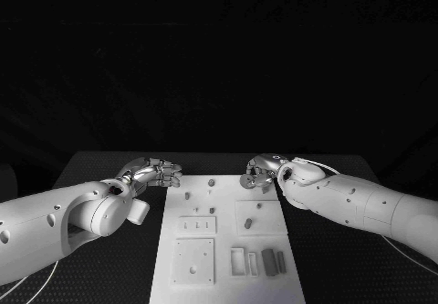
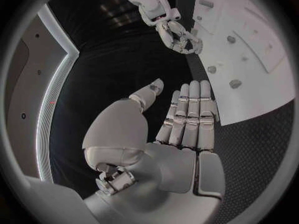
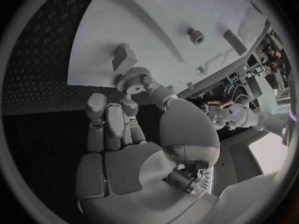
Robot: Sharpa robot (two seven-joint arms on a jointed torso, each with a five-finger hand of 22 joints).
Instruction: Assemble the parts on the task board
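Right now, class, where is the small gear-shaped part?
The gear-shaped part is pinched in the fingertips of the right robot hand, at the far right corner of the task board, close beside a small upright block on the board.

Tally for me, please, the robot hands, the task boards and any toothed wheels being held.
Robot hands: 2 (left robot hand, right robot hand)
Task board: 1
Toothed wheel, pinched by the right robot hand: 1
Total: 4

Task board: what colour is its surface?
White; the task board shows best in the head view, against the black table.
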